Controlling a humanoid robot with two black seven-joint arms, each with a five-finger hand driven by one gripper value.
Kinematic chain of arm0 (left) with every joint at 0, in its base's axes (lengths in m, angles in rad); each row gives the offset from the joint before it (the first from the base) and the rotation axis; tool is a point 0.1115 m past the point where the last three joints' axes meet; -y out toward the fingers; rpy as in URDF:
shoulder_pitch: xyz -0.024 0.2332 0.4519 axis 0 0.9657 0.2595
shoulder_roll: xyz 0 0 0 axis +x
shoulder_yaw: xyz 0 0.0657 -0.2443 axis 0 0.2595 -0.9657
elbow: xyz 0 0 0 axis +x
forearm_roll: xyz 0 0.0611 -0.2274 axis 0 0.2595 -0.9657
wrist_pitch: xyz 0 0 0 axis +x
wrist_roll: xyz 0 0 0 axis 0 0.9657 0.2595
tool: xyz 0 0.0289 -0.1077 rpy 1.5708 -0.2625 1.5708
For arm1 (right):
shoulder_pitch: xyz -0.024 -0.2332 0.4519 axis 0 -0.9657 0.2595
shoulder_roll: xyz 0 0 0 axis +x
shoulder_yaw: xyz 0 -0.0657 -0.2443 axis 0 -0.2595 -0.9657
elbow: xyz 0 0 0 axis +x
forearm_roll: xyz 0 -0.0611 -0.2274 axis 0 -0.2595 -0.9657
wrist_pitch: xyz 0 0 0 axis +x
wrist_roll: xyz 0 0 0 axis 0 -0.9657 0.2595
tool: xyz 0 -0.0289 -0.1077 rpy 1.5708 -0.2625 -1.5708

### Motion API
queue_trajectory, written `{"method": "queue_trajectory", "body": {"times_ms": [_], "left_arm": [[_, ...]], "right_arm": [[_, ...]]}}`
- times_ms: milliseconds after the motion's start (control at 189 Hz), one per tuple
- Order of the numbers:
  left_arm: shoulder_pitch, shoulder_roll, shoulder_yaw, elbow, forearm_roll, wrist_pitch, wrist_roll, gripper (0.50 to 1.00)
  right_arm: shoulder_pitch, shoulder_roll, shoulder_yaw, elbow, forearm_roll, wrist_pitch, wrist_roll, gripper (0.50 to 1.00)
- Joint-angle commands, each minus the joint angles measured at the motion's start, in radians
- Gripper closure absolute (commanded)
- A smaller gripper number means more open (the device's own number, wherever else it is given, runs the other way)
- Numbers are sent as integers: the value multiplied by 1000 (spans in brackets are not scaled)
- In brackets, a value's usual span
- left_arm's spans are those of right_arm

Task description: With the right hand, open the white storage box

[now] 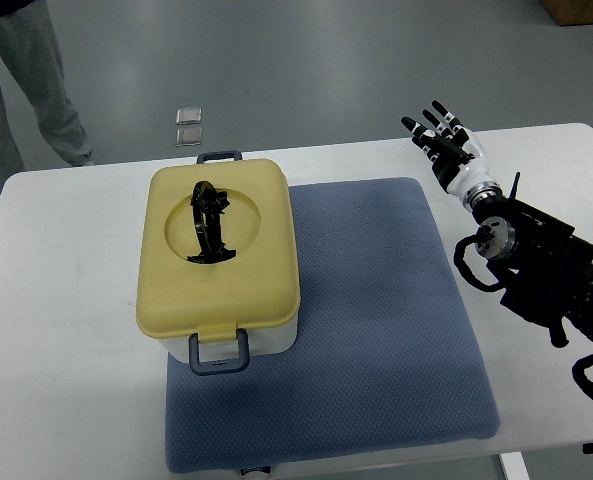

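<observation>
Lid (219, 250) shut; right robot hand (446, 145) spread near table edge (536, 130).

A blue mat (376, 330) covers the white table (56, 330); a person's legs (36, 90) stand beyond.

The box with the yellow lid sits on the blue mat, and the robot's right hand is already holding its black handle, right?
Not quite. The box with the yellow lid does sit on the blue mat, but the right hand is not holding the black handle. In the top view it hovers open, well off to the box's right, over the white table, touching nothing.
</observation>
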Motion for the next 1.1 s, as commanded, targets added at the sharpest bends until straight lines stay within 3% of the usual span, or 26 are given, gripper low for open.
{"method": "queue_trajectory", "body": {"times_ms": [0, 1093], "left_arm": [[1, 0, 0, -1, 0, 0, 0, 500], [-2, 0, 3, -1, 0, 1, 0, 500]], "right_arm": [[1, 0, 0, 0, 0, 1, 0, 564], [8, 0, -5, -5, -6, 0, -1, 564]]}}
